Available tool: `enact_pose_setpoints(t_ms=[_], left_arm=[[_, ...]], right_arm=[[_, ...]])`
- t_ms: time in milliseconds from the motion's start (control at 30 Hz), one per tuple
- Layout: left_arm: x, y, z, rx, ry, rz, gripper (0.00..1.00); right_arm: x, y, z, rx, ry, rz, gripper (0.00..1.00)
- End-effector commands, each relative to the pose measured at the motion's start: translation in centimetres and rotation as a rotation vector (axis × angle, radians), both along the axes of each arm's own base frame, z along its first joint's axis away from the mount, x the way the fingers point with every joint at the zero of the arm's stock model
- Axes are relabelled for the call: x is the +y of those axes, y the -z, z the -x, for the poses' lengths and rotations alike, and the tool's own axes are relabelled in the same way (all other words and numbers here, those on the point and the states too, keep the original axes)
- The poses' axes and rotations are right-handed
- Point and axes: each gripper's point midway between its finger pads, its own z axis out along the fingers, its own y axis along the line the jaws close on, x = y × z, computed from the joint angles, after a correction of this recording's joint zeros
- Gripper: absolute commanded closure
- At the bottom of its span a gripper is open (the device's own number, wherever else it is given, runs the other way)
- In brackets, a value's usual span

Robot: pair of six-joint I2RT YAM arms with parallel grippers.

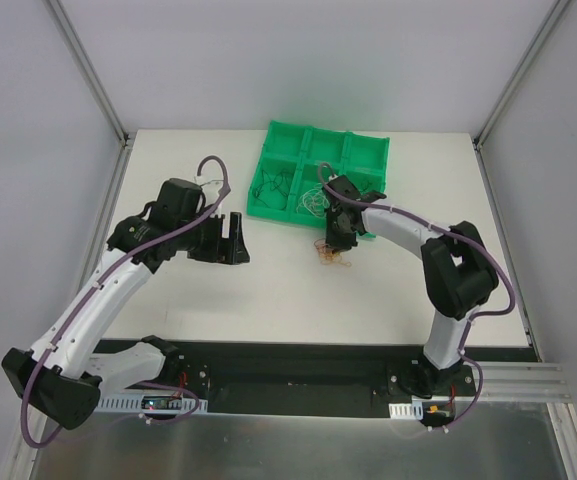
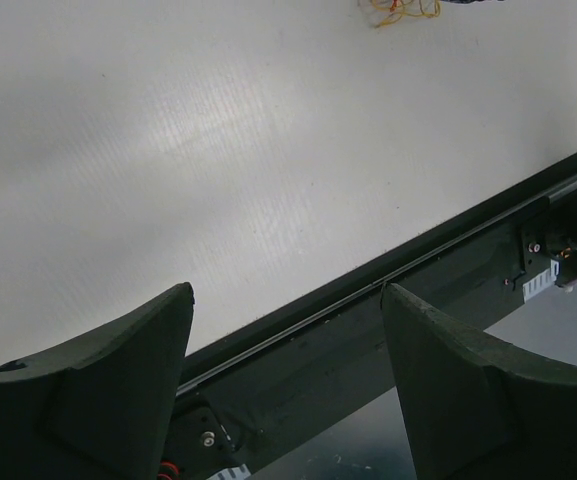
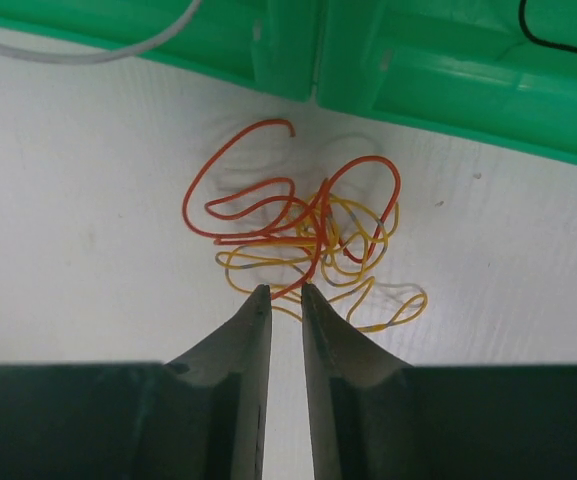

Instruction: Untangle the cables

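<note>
A tangle of red and orange cables (image 3: 308, 235) lies on the white table just in front of the green tray (image 3: 418, 90). My right gripper (image 3: 286, 290) points down at the tangle's near edge. Its jaws stand open by a narrow gap, and a red strand runs in between the tips. From above, the same tangle (image 1: 333, 256) shows below the right gripper (image 1: 336, 244). Black cables (image 1: 271, 187) and pale cables (image 1: 313, 200) lie in the tray's compartments. My left gripper (image 1: 233, 240) hovers open over bare table to the left, holding nothing. In the left wrist view the tangle (image 2: 398, 10) sits far off.
The green tray (image 1: 268, 150) has several compartments and sits at the back middle of the table. A white cable (image 3: 68, 55) and a black one (image 3: 558, 40) lie inside it. The black base rail (image 2: 438, 260) runs along the table's near edge.
</note>
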Motion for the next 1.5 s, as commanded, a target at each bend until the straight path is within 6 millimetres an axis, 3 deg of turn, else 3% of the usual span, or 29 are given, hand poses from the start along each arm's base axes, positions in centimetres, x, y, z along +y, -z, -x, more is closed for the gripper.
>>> enact_pose_setpoints(t_ms=[0, 300, 367, 500, 567, 667, 800, 1000, 1200, 1467], left_arm=[[0.6, -1.9, 0.6, -0.063, 0.03, -0.019, 0.25], [-0.2, -1.4, 1.5, -0.078, 0.094, -0.047, 0.24], [-0.2, -1.1, 1.8, -0.072, 0.099, -0.044, 0.24], [-0.5, -0.6, 2.3, -0.047, 0.105, -0.032, 0.23], [-0.8, -0.5, 2.4, -0.029, 0.104, -0.018, 0.23], [-1.4, -0.9, 2.2, -0.009, 0.086, 0.01, 0.23], [-2.8, -1.1, 1.2, 0.031, 0.052, 0.06, 0.25], [-5.8, -2.2, -0.3, 0.103, 0.032, 0.185, 0.3], [-8.2, -1.3, -1.7, 0.162, 0.004, 0.292, 0.23], [-11.2, -0.6, -2.7, 0.185, 0.058, 0.446, 0.27]], right_arm=[[-0.1, 0.2, -1.0, -0.017, 0.101, 0.034, 0.79], [0.1, 0.5, -1.4, -0.01, 0.129, 0.059, 0.75], [0.3, 0.7, -1.7, -0.016, 0.118, 0.067, 0.78], [0.8, 0.9, -1.5, -0.036, 0.068, 0.078, 0.99], [1.5, 0.4, -1.1, -0.043, 0.009, 0.064, 1.0], [2.6, -1.8, 0.2, -0.09, -0.109, -0.006, 1.0], [6.2, -6.3, 3.8, -0.115, -0.312, -0.304, 1.0], [7.6, -12.5, 9.5, -0.121, -0.466, -0.606, 1.0], [6.6, -16.3, 10.2, -0.198, -0.497, -0.7, 1.0], [5.8, -20.1, 10.2, -0.223, -0.507, -0.835, 1.0]])
